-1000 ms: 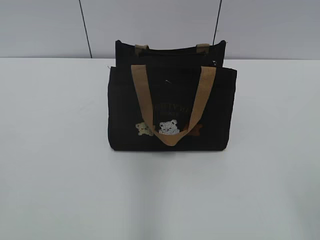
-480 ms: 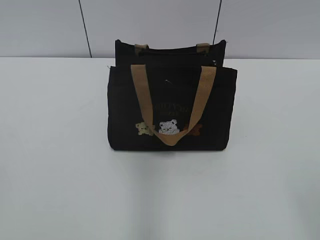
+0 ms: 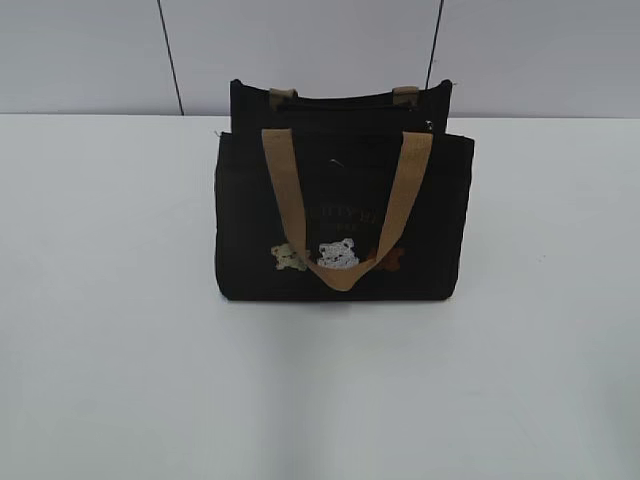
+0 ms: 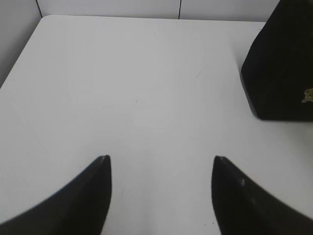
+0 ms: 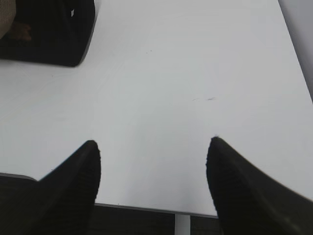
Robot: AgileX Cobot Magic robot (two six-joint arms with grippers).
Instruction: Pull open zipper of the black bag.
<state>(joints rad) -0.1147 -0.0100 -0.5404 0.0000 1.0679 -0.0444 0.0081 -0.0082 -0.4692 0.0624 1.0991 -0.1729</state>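
Observation:
The black bag (image 3: pixel 345 200) stands upright at the middle of the white table (image 3: pixel 110 350), its tan handle hanging down over the embroidered bears. The zipper runs along the bag's top; its pull is too small to make out. In the left wrist view a corner of the black bag (image 4: pixel 281 68) shows at the upper right, well away from my left gripper (image 4: pixel 160 159), which is open over bare table. In the right wrist view the black bag (image 5: pixel 46 32) sits at the upper left, far from my right gripper (image 5: pixel 152 143), open above the table's front edge. Neither gripper shows in the exterior view.
The white table (image 4: pixel 122 88) stretches around the bag on all sides. A pale panelled wall (image 3: pixel 300 50) stands right behind it. Under my right gripper the table's front edge (image 5: pixel 146 208) drops off into dark space.

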